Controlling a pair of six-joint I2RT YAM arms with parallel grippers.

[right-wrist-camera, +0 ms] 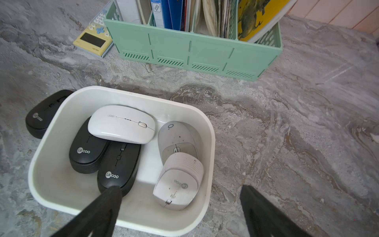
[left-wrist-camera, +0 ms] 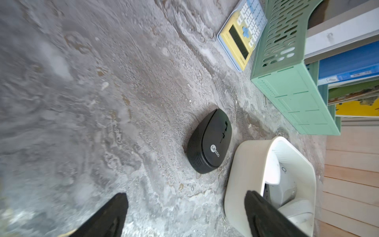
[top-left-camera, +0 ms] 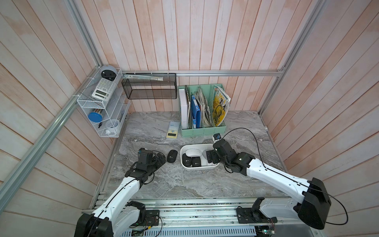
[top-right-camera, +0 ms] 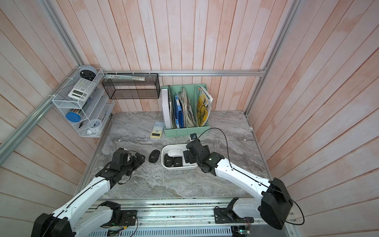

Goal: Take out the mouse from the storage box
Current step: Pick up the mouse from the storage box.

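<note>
Left jaws spread, empty, low over the desk (top-left-camera: pixel 184 184). Just past them the black mouse (left-wrist-camera: pixel 209 141) lies flat on the desk, touching neither finger, just beside the storage box (left-wrist-camera: pixel 242 164). Right jaws also spread: one finger over the box interior, one outside its end wall. More mice inside. Green organiser (top-left-camera: pixel 203 131) behind.

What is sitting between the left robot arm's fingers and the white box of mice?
A black Lecoo mouse, lying on the table just outside the storage box. The open left fingers aren't touching it. Both top views show it.
</note>
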